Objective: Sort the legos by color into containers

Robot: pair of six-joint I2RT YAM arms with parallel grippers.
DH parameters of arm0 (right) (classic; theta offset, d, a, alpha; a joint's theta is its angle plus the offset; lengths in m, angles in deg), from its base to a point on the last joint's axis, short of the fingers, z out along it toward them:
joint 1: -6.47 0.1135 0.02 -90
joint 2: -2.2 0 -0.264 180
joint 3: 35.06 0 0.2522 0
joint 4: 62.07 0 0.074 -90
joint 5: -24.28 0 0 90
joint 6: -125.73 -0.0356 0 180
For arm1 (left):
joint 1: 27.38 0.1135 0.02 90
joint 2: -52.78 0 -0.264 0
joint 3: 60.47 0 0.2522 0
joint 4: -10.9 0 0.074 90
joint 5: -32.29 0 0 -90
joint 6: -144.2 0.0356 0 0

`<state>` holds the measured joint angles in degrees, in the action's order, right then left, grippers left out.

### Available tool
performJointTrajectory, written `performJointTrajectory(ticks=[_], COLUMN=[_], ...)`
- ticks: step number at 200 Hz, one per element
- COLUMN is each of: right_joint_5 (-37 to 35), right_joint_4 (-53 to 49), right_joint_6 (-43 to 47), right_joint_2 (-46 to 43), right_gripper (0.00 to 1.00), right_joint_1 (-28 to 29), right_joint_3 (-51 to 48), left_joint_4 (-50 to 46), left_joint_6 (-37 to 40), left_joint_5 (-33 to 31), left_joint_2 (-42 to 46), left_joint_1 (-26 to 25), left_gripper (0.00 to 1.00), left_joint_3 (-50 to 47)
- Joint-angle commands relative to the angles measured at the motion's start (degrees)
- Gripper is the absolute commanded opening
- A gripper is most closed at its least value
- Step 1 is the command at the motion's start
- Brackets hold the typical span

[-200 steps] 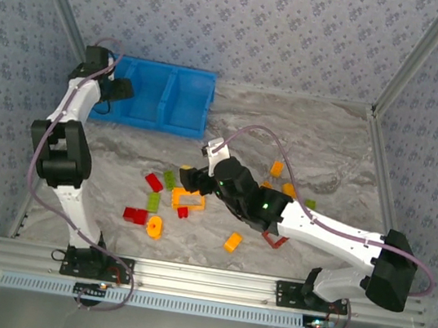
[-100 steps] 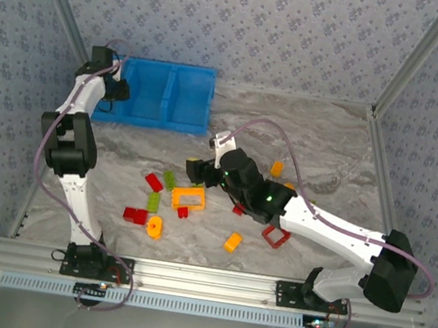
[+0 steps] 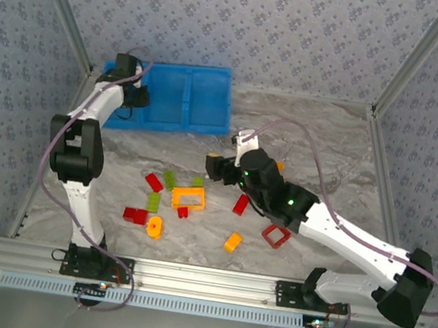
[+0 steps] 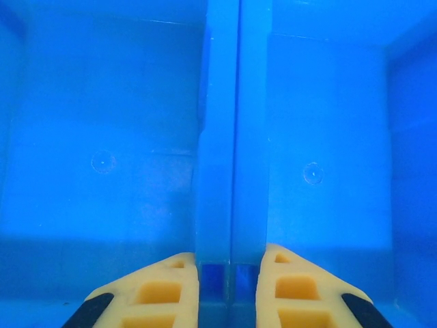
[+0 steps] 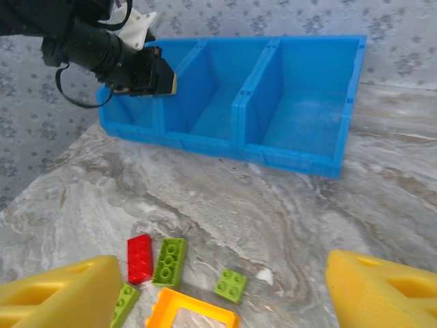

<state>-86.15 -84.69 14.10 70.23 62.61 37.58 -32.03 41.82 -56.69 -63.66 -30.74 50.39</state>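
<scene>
My left gripper (image 4: pixel 229 294) is pinched on a divider wall of the bright blue three-compartment plastic bin (image 3: pixel 204 100) at the far left of the grey marbled desk (image 3: pixel 322 138), likely to reposition it. My right gripper (image 5: pixel 224 263) hangs wide and empty over the scattered red, green and orange plastic legos (image 3: pixel 154 181).

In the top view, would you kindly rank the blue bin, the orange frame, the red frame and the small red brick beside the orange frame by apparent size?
Largest to smallest:
1. blue bin, by far
2. orange frame
3. red frame, only slightly smaller
4. small red brick, clearly the smallest
</scene>
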Motion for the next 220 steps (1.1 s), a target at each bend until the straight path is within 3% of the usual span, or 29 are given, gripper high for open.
performJointTrajectory(ticks=[1,93,158,208,220], right_joint_5=[-3.58,-4.35,-7.82,-8.65,-7.93], right_joint_4=[-5.35,-13.5,-18.86,-25.14,-26.96], right_joint_6=[-1.11,-3.23,-6.46,-12.11,-13.07], right_joint_2=[-4.29,-15.53,-17.68,-16.73,-15.99], right_gripper=[0.81,0.81,0.81,0.82,0.82], right_joint_1=[-1.37,-6.65,-7.42,-11.89,-13.21], right_joint_3=[-2.08,-6.19,-7.24,-7.12,-6.86], left_joint_4=[3.44,4.69,4.51,4.5,3.57], left_joint_6=[-4.94,-24.13,-23.42,-23.41,-23.39], left_joint_5=[3.88,-4.81,-5.03,-3.58,-3.3], left_joint_2=[3.86,2.45,-0.45,-0.83,-0.67], left_joint_1=[-4.93,-20.65,-24.88,-25.67,-25.68], left_gripper=[0.0,0.0,0.0,0.0,0.16], left_joint_3=[-1.37,-0.61,2.66,3.26,3.97])
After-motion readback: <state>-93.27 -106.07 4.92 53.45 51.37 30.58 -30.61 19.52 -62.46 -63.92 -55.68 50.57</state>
